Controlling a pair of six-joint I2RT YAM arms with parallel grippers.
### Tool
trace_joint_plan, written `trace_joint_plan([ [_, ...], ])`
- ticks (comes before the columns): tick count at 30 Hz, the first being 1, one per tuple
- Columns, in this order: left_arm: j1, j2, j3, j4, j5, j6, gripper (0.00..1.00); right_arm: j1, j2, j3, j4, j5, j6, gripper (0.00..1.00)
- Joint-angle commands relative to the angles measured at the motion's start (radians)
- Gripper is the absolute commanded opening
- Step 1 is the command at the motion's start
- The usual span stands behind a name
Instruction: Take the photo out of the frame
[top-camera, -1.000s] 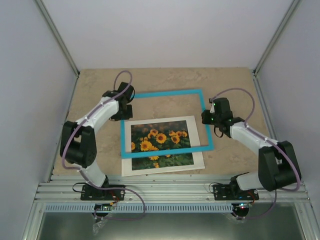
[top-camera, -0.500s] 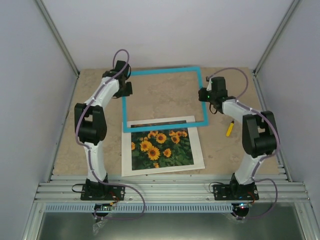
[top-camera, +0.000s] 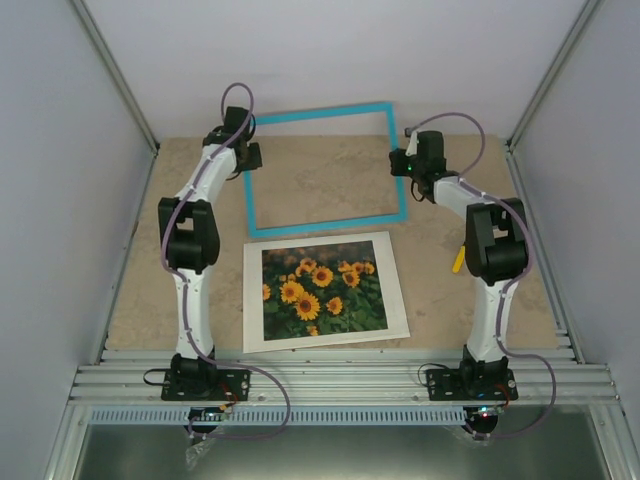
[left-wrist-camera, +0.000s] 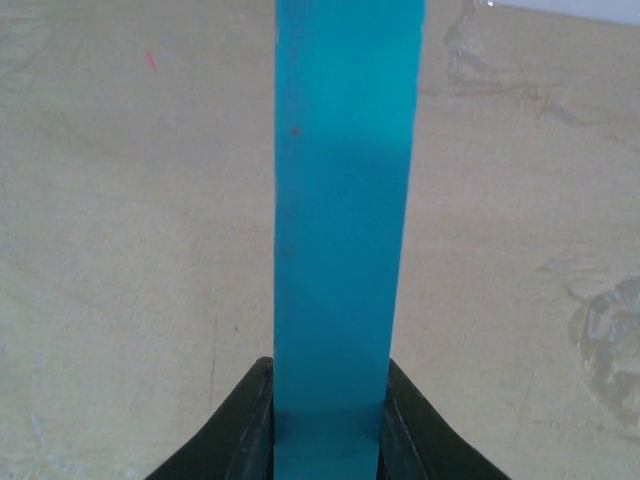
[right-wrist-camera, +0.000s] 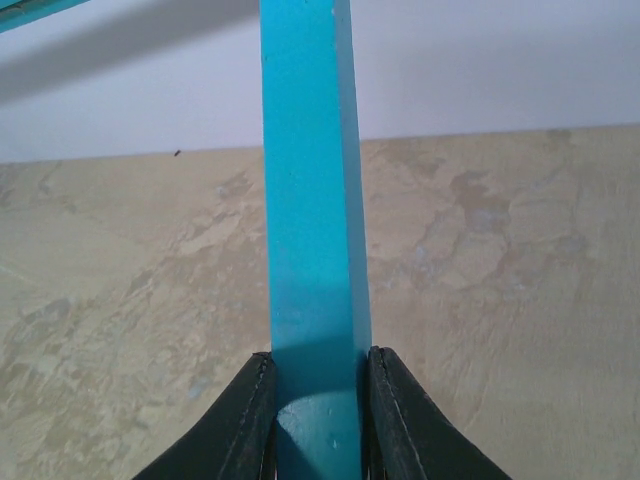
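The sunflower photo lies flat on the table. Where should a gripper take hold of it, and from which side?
The photo is thin and lies flat, so from above there is nothing to pinch. Better to take its white margin at the near edge, coming in low from the robot's side. That edge seems to reach the near rim of the table, where a finger might slip under.

The beige, marbled tabletop (top-camera: 440, 300) carries a white mat sheet (top-camera: 397, 290), flat and slightly askew, by the middle of its near edge; the sunflower photo (top-camera: 322, 288) shows within that sheet; a small yellow object (top-camera: 459, 257) lies near the right edge, partly hidden.
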Motion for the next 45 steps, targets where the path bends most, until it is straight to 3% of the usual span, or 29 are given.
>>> trace_joint_plan([
  [1, 0.003, 0.044, 0.069, 0.162, 0.050, -0.088, 0.00, 0.013, 0.054, 0.058, 0.079, -0.110, 0.029, 0.03],
  [6, 0.004, 0.094, 0.106, 0.185, 0.071, -0.071, 0.00, 0.006, 0.113, 0.093, 0.087, -0.107, 0.012, 0.06],
  [34, 0.014, 0.234, 0.097, 0.230, 0.152, -0.119, 0.36, -0.045, 0.228, 0.076, 0.077, -0.142, 0.095, 0.15],
  [45, 0.024, 0.208, 0.094, 0.231, 0.179, -0.145, 0.63, -0.071, 0.188, 0.066, 0.048, -0.134, 0.096, 0.37],
])
